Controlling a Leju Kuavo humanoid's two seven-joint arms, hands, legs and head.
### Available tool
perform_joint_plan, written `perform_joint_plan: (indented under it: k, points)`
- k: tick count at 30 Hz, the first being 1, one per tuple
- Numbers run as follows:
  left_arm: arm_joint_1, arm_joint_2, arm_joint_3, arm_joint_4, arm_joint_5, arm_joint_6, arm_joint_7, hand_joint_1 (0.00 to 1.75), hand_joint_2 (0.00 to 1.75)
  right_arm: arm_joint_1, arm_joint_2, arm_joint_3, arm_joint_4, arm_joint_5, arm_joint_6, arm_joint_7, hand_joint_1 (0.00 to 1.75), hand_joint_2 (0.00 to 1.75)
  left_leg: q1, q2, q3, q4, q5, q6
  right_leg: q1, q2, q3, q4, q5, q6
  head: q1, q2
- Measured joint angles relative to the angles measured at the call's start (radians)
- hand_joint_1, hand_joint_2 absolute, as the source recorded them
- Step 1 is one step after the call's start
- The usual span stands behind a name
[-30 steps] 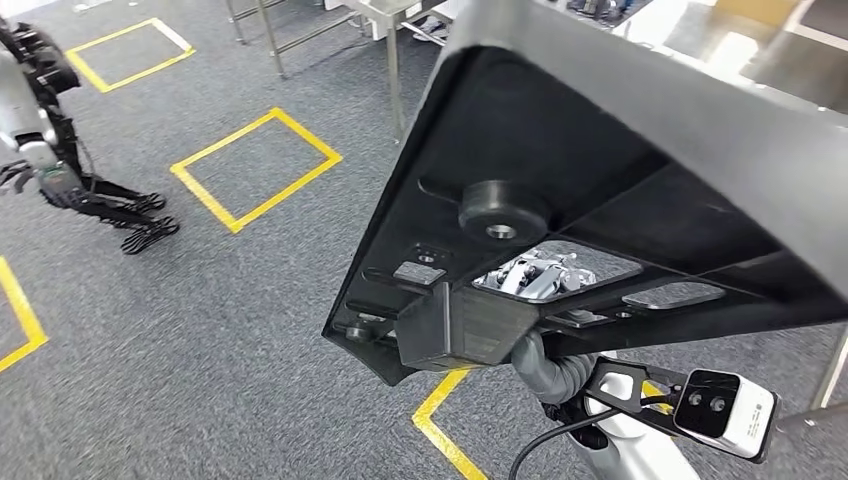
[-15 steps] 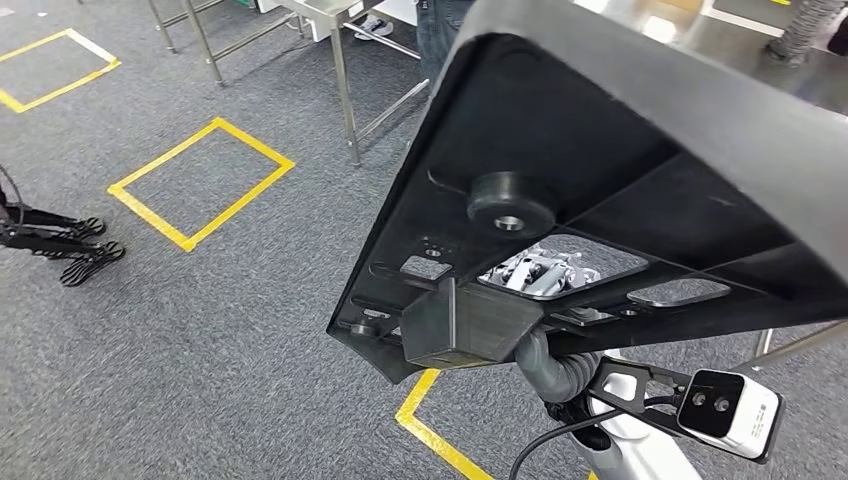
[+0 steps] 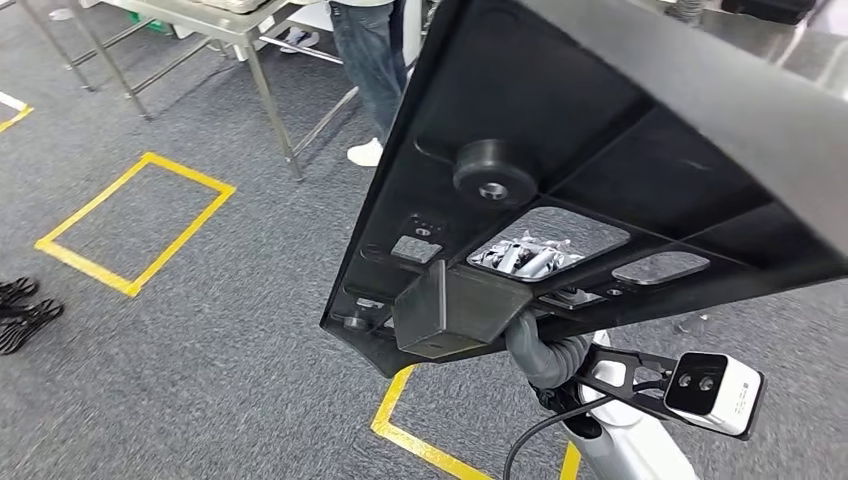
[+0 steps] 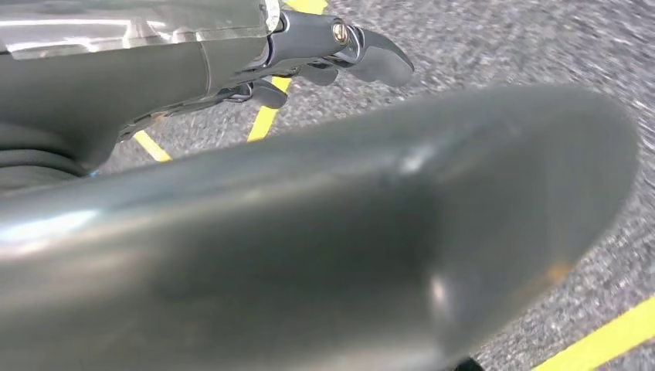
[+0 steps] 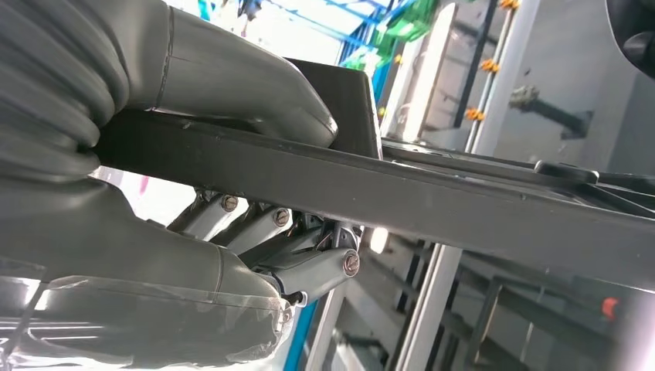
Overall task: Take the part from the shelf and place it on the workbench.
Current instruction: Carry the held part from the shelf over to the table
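Note:
The part (image 3: pixel 600 170) is a large flat black panel with ribs, cut-outs and a round boss, held tilted up in front of me in the head view. My right hand (image 3: pixel 535 300) grips its near lower edge: its silver fingers (image 3: pixel 522 254) show through a cut-out and the grey thumb wraps below. In the right wrist view the thumb (image 5: pixel 232 85) presses one face of the part (image 5: pixel 432 193) and the fingers (image 5: pixel 309 263) press the other. My left hand (image 4: pixel 324 54) hangs over the carpet with its dark fingers loosely apart and nothing in them.
A person's legs in jeans (image 3: pixel 370 60) stand beside a steel table's legs (image 3: pixel 265 100) at the back. Yellow tape squares (image 3: pixel 135 220) mark the grey carpet. Dark robot feet (image 3: pixel 25 310) sit at the left edge. A grey steel surface (image 3: pixel 810 45) lies beyond the part.
The camera has turned, so the floor marks and the dark robot feet slide left and the person's legs come into sight. The part stays in my right hand's grip.

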Motion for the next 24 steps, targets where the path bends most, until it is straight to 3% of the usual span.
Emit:
perform_joint_plan:
  k: [2, 3, 4, 6, 8, 10, 12, 13, 14, 15, 17, 19, 21, 22, 24]
  points:
    - [0.0, 0.001, 0.0, 0.0, 0.0, 0.0, 0.0, 0.0, 0.0, -0.005, 0.002, 0.001, 0.001, -0.004, -0.002, 0.0, 1.75, 1.75, 0.005, -0.045, 0.056, -0.129, 0.054, 0.005, 0.001, 0.025, -0.004, 0.008, -0.004, 0.008, 0.0, 0.0]
    - [0.0, 0.002, 0.0, 0.0, 0.0, 0.0, 0.001, 0.0, 0.0, -0.007, 0.003, 0.001, 0.002, -0.005, -0.003, 0.001, 1.75, 1.75, 0.006, -0.062, 0.071, -0.164, 0.063, 0.008, 0.0, 0.035, -0.008, 0.011, -0.004, 0.013, -0.001, 0.0]
    - [0.0, 0.002, 0.0, 0.0, 0.0, 0.0, 0.001, 0.0, 0.0, -0.009, 0.004, 0.002, 0.002, -0.006, -0.003, 0.001, 1.75, 1.75, 0.005, -0.069, 0.074, -0.173, 0.06, 0.012, 0.0, 0.044, -0.012, 0.012, -0.002, 0.018, -0.001, 0.0]
    - [-0.002, 0.001, 0.0, 0.0, 0.0, -0.001, 0.002, 0.0, 0.0, -0.011, 0.005, 0.003, 0.003, -0.008, -0.004, 0.003, 1.75, 1.75, 0.004, -0.049, 0.076, -0.177, 0.065, 0.024, -0.004, 0.056, -0.017, 0.011, 0.0, 0.03, -0.001, 0.0]
    - [-0.004, 0.0, 0.0, 0.0, 0.0, -0.002, 0.002, 0.0, 0.0, -0.017, 0.005, 0.004, 0.004, -0.012, -0.005, 0.004, 1.75, 1.75, 0.007, -0.026, 0.079, -0.186, 0.071, 0.038, -0.001, 0.017, -0.035, 0.047, -0.024, 0.039, 0.004, 0.0]
    - [-0.003, 0.0, 0.0, 0.0, 0.0, -0.004, 0.002, 0.0, 0.0, -0.024, 0.005, 0.004, 0.006, -0.019, -0.007, 0.005, 1.75, 1.75, 0.006, -0.002, 0.081, -0.191, 0.072, 0.046, 0.0, -0.04, -0.09, 0.16, -0.083, 0.045, 0.01, 0.0]
    - [0.001, 0.0, 0.0, 0.0, 0.0, -0.004, 0.002, 0.0, 0.0, -0.026, 0.004, 0.004, 0.008, -0.024, -0.008, 0.005, 1.75, 1.75, 0.003, 0.024, 0.081, -0.19, 0.07, 0.048, -0.004, -0.057, -0.151, 0.281, -0.126, 0.049, 0.012, 0.0]
    - [0.002, 0.0, 0.0, 0.0, 0.0, -0.004, 0.002, 0.0, 0.0, -0.025, 0.003, 0.005, 0.009, -0.026, -0.007, 0.005, 1.75, 1.75, 0.003, 0.037, 0.081, -0.19, 0.069, 0.048, -0.006, -0.06, -0.16, 0.299, -0.123, 0.05, 0.012, 0.0]
    - [0.002, 0.0, 0.0, 0.0, 0.0, -0.004, 0.001, 0.0, 0.0, -0.025, 0.002, 0.005, 0.009, -0.028, -0.007, 0.005, 1.75, 1.75, 0.003, 0.049, 0.082, -0.19, 0.067, 0.047, -0.006, -0.063, -0.147, 0.274, -0.102, 0.05, 0.012, 0.0]
    - [0.001, 0.0, 0.0, 0.0, 0.0, -0.004, 0.0, 0.0, 0.0, -0.025, 0.001, 0.005, 0.009, -0.03, -0.007, 0.005, 1.75, 1.75, 0.002, 0.06, 0.084, -0.189, 0.065, 0.045, -0.006, -0.072, -0.114, 0.212, -0.069, 0.048, 0.013, 0.0]
    - [0.0, -0.001, 0.0, 0.0, 0.0, -0.004, -0.001, 0.0, 0.0, -0.026, 0.001, 0.005, 0.009, -0.033, -0.007, 0.005, 1.75, 1.75, -0.001, 0.078, 0.09, -0.189, 0.06, 0.038, 0.0, -0.118, -0.037, 0.067, -0.017, 0.037, 0.012, 0.0]
    - [-0.001, -0.001, 0.0, 0.0, 0.0, -0.003, -0.001, 0.0, 0.0, -0.027, 0.001, 0.005, 0.009, -0.034, -0.005, 0.005, 1.75, 1.75, -0.005, 0.095, 0.095, -0.189, 0.056, 0.027, 0.009, -0.143, -0.007, 0.005, -0.005, 0.026, 0.01, 0.0]
    - [-0.002, -0.002, 0.0, 0.0, 0.0, 0.0, -0.001, 0.0, 0.0, -0.027, 0.0, 0.005, 0.009, -0.035, -0.003, 0.005, 1.75, 1.75, -0.006, 0.113, 0.1, -0.192, 0.053, 0.016, 0.01, -0.119, -0.009, 0.001, -0.003, 0.017, 0.009, 0.0]
    - [-0.003, -0.002, 0.0, 0.0, 0.0, 0.001, -0.001, 0.0, 0.0, -0.027, 0.0, 0.005, 0.008, -0.035, -0.002, 0.004, 1.75, 1.75, -0.005, 0.109, 0.101, -0.188, 0.047, 0.01, 0.008, -0.108, -0.006, -0.003, 0.0, 0.012, 0.009, 0.0]
    - [-0.004, -0.003, 0.0, 0.0, 0.0, 0.002, -0.001, 0.0, 0.0, -0.029, 0.0, 0.006, 0.008, -0.036, -0.002, 0.004, 1.75, 1.75, -0.001, 0.068, 0.078, -0.125, 0.004, 0.001, 0.001, -0.086, 0.0, -0.012, 0.006, 0.002, 0.004, 0.0]
